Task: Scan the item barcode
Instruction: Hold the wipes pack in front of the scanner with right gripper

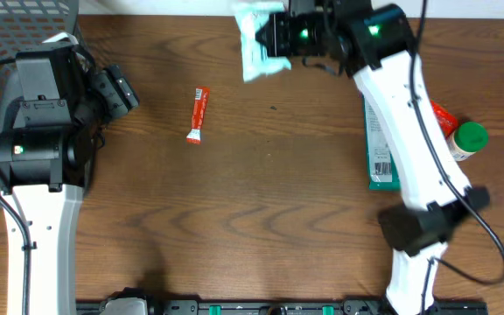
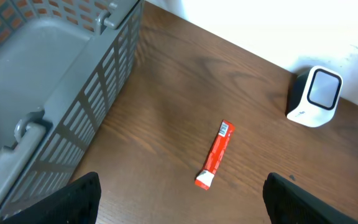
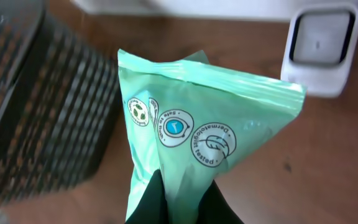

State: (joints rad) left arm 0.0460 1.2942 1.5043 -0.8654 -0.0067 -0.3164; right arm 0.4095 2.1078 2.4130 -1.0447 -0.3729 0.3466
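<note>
A dark brown wooden table is seen at a slant. A grey plastic basket with slotted walls is set on its left side. A slim red sachet with a white near end is laid flat near the middle, well apart from the basket, and a pale label is shown at its far end. A white box-shaped scanner with a dark window is placed at the far right. The black fingers of the left gripper are held wide apart at the lower corners.

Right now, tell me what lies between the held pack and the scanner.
Only bare table separates the pack and the scanner; the right wrist view shows it.
</note>
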